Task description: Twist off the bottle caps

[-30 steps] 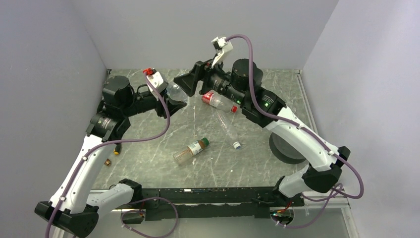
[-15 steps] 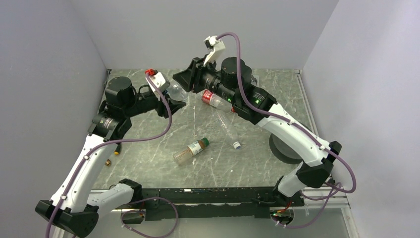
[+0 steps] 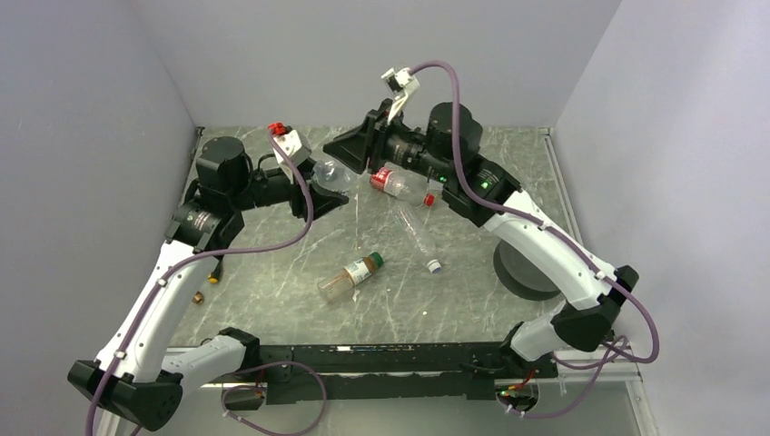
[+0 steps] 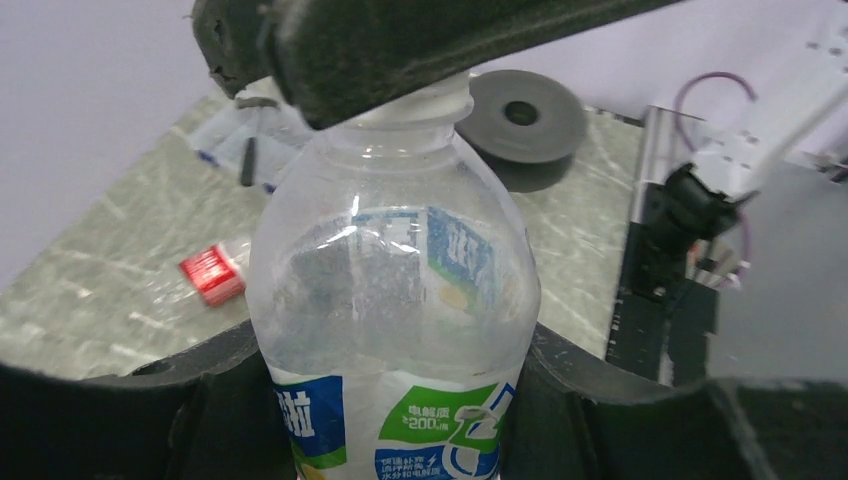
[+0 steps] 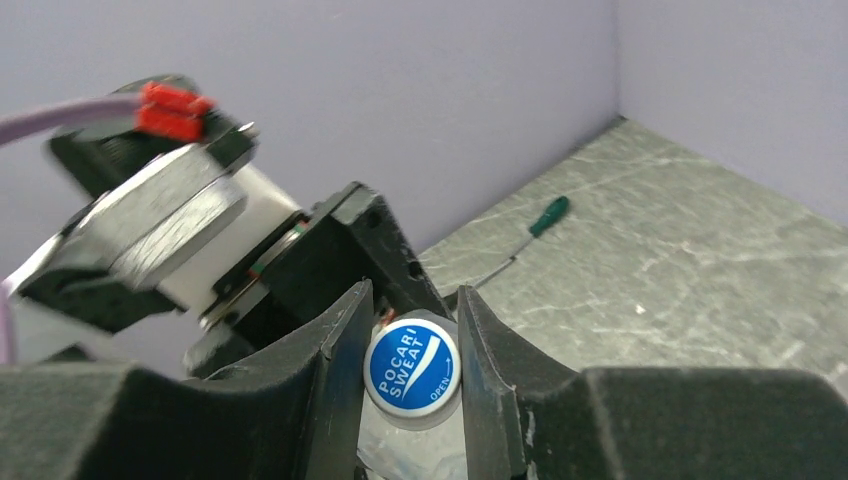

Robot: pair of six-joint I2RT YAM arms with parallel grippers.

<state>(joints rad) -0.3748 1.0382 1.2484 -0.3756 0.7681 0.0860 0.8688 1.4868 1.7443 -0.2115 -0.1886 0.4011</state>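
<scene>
My left gripper (image 3: 327,184) (image 4: 395,425) is shut on the clear bottle with the blue-white label (image 3: 332,173) (image 4: 390,300) and holds it above the table's far middle. The right gripper (image 3: 356,152) (image 5: 411,352) faces it. Its fingers (image 5: 335,365) are shut on that bottle's white-and-blue cap (image 5: 411,366). On the table lie the red-label bottle (image 3: 392,181) with its red cap (image 3: 429,200), the slim clear bottle (image 3: 416,230) with a white-and-blue cap (image 3: 435,266) at its near end, and the amber bottle (image 3: 348,279) with its dark green cap (image 3: 375,261).
A grey round disc (image 3: 527,270) lies at the right, partly under my right arm. A green-handled screwdriver (image 5: 545,217) rests by the left wall. Two small objects (image 3: 213,280) sit near the left edge. Grey walls close in the left, back and right.
The right gripper has closed onto the cap of the held bottle. The left gripper has carried the bottle slightly to the right.
</scene>
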